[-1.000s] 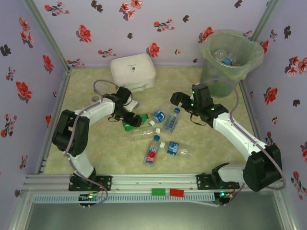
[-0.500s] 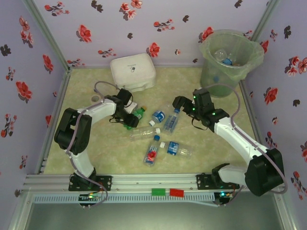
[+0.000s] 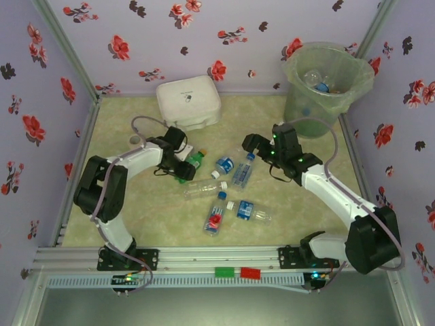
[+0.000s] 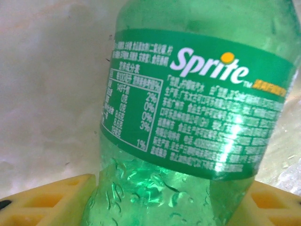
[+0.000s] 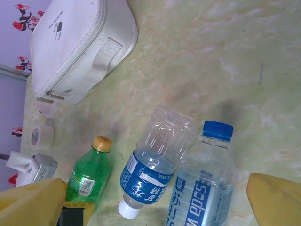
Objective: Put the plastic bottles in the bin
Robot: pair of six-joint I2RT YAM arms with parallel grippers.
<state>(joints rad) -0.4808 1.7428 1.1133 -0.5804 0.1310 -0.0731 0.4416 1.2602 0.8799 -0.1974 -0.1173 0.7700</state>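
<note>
We pinch the green bottle (image 4: pixel 197 117)
Our left gripper (image 4: pixel 160 205) clamps its body beside the scattered pile; our right gripper (image 5: pixel 155 200) hangs spread wide above two blue-labelled bottles (image 5: pixel 150 169), bin (image 3: pixel 307 115) far right.

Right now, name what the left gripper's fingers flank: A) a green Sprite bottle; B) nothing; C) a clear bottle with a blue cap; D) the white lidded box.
A: in the left wrist view the green Sprite bottle fills the gap between the yellow fingers of the left gripper.
</note>
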